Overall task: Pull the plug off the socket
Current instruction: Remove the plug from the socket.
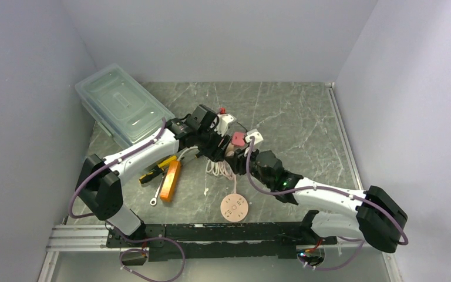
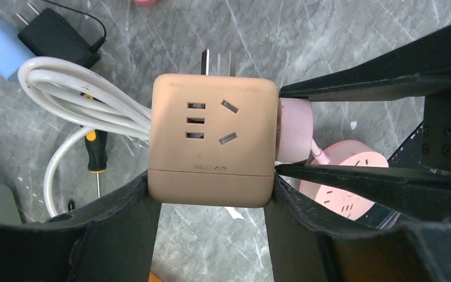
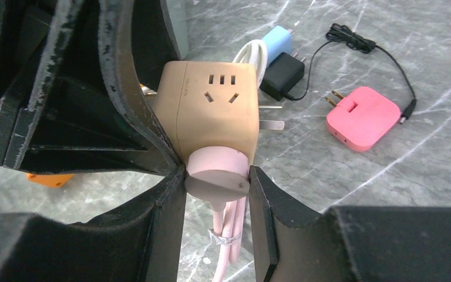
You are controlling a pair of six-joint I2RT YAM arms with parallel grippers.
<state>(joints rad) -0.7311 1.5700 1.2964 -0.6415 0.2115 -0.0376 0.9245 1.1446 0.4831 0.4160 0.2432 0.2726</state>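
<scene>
Table [image 1: 305,117], centre: cube socket [image 2: 211,144] sat between the fingers of the left gripper [image 2: 211,185], the plug [image 2: 294,130] seated in its side and clamped between the fingers of the right gripper [image 3: 216,173]. Lidded bin [image 1: 123,106] stood rear left, hand tools [image 1: 170,179] in front of it; round socket [image 1: 234,207] lay near the front edge, loose adapters [image 3: 364,117] behind the cube socket

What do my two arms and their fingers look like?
The left arm and right arm have white shells, black joints, a purple cable looping along each. Their fingers are matte black, broad, tapering, edges scuffed pale. The right arm shows a small green light.
</scene>
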